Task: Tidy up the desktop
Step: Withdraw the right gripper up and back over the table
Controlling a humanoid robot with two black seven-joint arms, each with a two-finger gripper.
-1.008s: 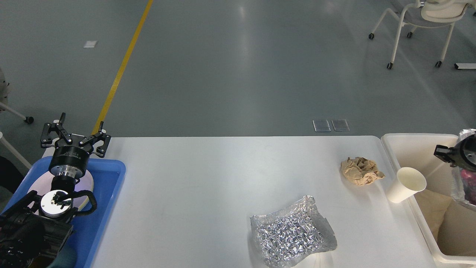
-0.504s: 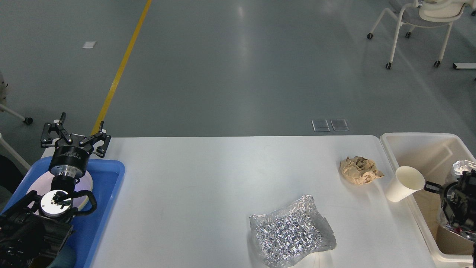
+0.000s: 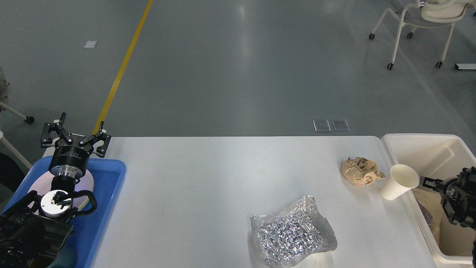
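Observation:
The white desktop [image 3: 204, 193] carries a crumpled brown paper ball [image 3: 360, 171], a white paper cup [image 3: 398, 182] standing upright beside the bin, and a crumpled foil sheet [image 3: 293, 232] near the front edge. My left gripper [image 3: 76, 128] is open and empty, pointing level over the far end of the blue tray [image 3: 108, 186]. At the right edge, my right gripper [image 3: 444, 188] hangs low over the cream-white bin [image 3: 420, 143], just right of the cup. It is dark and partly cut off, so its fingers cannot be told apart.
A white plate [image 3: 87, 183] lies in the blue tray under my left arm. Inside the bin lie brown paper [image 3: 427, 197] and a purplish scrap [image 3: 427, 216]. A wheeled chair [image 3: 420, 22] stands on the floor at the far right.
My right gripper came down into the bin with a shiny wrapped bundle, which no longer shows at the gripper. The paper cup shifted slightly left. The left arm stayed still.

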